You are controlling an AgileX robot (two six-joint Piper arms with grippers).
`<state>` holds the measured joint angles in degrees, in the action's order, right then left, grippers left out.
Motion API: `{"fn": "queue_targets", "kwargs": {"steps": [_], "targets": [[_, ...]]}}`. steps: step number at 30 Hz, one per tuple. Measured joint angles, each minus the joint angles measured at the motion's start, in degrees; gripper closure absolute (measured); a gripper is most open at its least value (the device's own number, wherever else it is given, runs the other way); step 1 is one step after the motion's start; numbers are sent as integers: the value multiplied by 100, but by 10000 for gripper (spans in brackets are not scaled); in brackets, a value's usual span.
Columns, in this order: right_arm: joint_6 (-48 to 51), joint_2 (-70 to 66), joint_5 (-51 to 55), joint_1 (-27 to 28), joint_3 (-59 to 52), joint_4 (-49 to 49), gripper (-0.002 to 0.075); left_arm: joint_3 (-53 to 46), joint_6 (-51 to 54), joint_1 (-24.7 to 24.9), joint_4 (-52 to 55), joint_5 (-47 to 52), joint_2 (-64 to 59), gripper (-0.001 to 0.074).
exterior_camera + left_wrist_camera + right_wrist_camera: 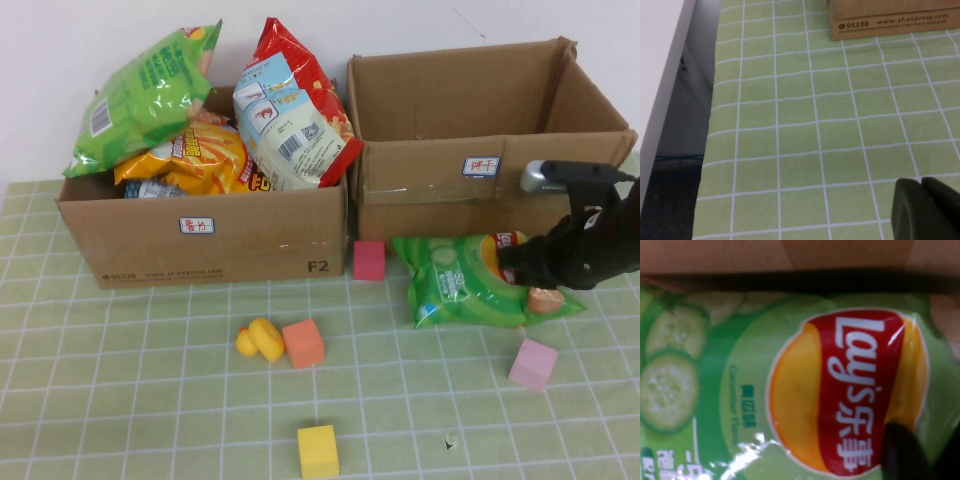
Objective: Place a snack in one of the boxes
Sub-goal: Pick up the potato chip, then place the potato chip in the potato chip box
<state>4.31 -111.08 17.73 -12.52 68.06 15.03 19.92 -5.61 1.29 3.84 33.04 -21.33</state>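
A green Lay's cucumber chips bag (450, 280) lies on the green checked cloth against the front of the empty right cardboard box (440, 195). My right gripper (510, 265) is down on the bag's right part. In the right wrist view the bag (790, 390) fills the picture, and the right gripper (930, 460) has its fingers nearly together, pinching the bag's film. The left box (200, 235) is full of snack bags. My left gripper (923, 210) is shut and empty, hovering over bare cloth, out of the high view.
Foam blocks lie on the cloth: pink (369, 259), orange (303, 343), yellow (318, 451) and light pink (533, 364). A yellow rubber duck (259, 340) sits beside the orange block. The table's left edge (707, 150) shows in the left wrist view.
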Motion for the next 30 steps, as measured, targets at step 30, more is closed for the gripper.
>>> {"fn": "queue_targets", "kwargs": {"steps": [30], "targets": [[4344, 991, 2621, -820, 2283, 6019, 718, 0, 8, 0, -114, -216, 0, 737]]}}
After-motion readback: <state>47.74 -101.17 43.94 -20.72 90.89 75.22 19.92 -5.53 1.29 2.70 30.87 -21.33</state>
